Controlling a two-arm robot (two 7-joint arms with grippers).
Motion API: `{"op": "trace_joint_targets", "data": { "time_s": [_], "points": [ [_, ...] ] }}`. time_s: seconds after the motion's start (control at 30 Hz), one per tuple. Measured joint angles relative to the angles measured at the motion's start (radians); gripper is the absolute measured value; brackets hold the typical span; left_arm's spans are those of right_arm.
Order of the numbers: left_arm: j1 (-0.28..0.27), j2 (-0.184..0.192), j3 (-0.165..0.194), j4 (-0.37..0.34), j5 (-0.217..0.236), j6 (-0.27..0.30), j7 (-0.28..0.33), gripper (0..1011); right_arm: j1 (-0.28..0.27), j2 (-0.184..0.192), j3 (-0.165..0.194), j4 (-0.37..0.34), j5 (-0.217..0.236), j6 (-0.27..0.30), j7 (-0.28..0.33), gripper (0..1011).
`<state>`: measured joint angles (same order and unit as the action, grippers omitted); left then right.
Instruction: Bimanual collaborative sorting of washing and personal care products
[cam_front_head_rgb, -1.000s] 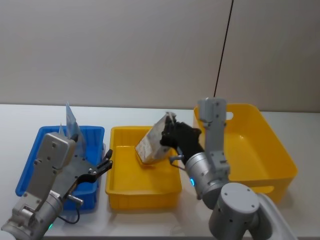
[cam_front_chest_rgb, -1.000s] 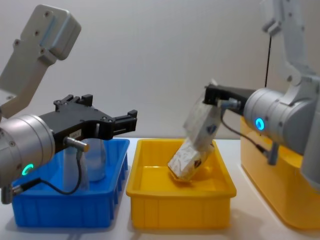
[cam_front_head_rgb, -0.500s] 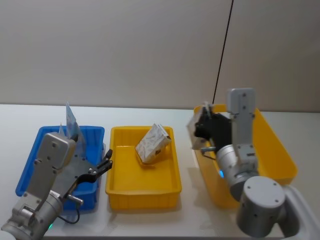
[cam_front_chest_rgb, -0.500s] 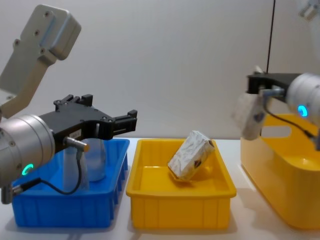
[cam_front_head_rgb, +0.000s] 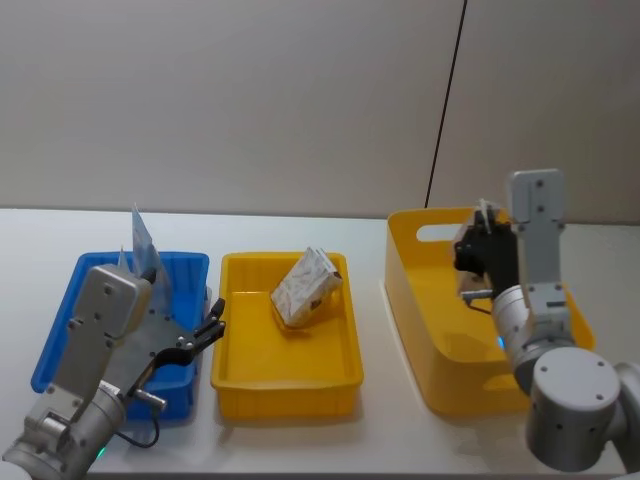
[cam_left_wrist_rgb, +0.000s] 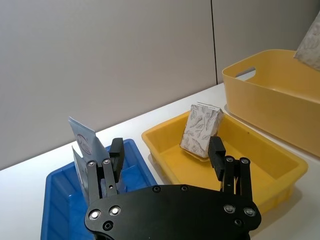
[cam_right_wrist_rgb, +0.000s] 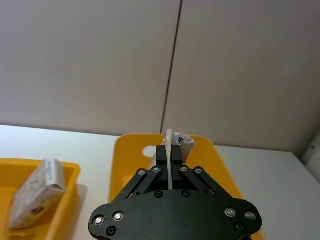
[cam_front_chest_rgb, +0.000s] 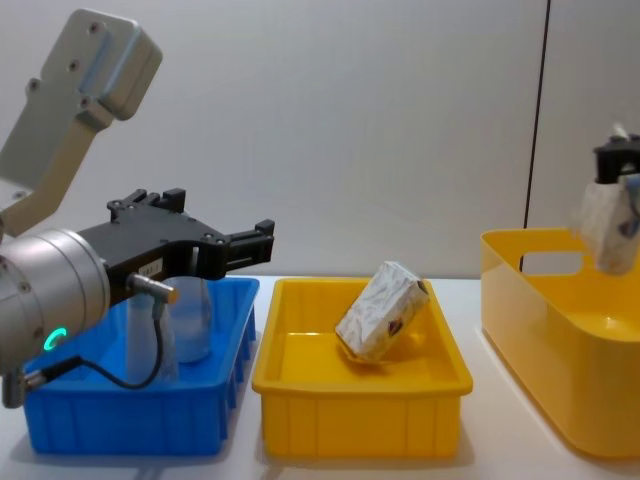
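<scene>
Your right hand (cam_front_head_rgb: 478, 245) pinches a block (cam_front_chest_rgb: 603, 228) by its top flap above the tub (cam_front_head_rgb: 430, 300) at 3 o'clock, probably for release inside. Left hand (cam_front_head_rgb: 212, 322) hangs spread at 8 o'clock beside the blue tray (cam_front_head_rgb: 62, 315).

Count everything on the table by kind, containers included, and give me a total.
Pouches: 2, both in the blue tray
Wrapped blocks: 2, one in the yellow tray, one held by the right gripper above the tub
Trays: 2
Tub: 1
Total: 7
</scene>
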<state>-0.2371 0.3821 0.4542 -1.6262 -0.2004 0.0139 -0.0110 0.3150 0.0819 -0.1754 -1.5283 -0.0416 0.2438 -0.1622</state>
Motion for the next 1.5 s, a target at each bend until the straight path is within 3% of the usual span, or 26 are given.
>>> {"op": "trace_joint_targets", "data": {
  "time_s": [0.1,0.27,0.37,0.77,0.87,0.9,1.1,1.5],
  "points": [
    [0.0,0.0,0.0,0.0,0.0,0.0,0.0,1001,-0.002,0.006,0.006,-0.004,-0.008,0.009,-0.005,55],
    [0.0,0.0,0.0,0.0,0.0,0.0,0.0,1001,-0.003,0.018,0.019,-0.006,-0.02,0.032,-0.008,244],
    [0.0,0.0,0.0,0.0,0.0,0.0,0.0,1001,-0.001,0.022,0.026,0.001,-0.022,0.044,-0.006,302],
    [0.0,0.0,0.0,0.0,0.0,0.0,0.0,1001,0.007,0.027,0.043,0.025,-0.02,0.056,0.022,751],
    [0.0,0.0,0.0,0.0,0.0,0.0,0.0,1001,0.006,0.027,0.047,0.025,-0.011,0.047,0.039,805],
    [0.0,0.0,0.0,0.0,0.0,0.0,0.0,1001,0.004,0.028,0.048,0.023,-0.006,0.041,0.049,872],
    [0.0,0.0,0.0,0.0,0.0,0.0,0.0,1001,-0.007,0.029,0.052,0.008,0.023,0.008,0.098,1003],
    [0.012,-0.01,-0.023,-0.012,0.005,0.043,0.031,1001,-0.023,0.026,0.056,-0.015,0.054,-0.028,0.15,1004]
  ]
}}
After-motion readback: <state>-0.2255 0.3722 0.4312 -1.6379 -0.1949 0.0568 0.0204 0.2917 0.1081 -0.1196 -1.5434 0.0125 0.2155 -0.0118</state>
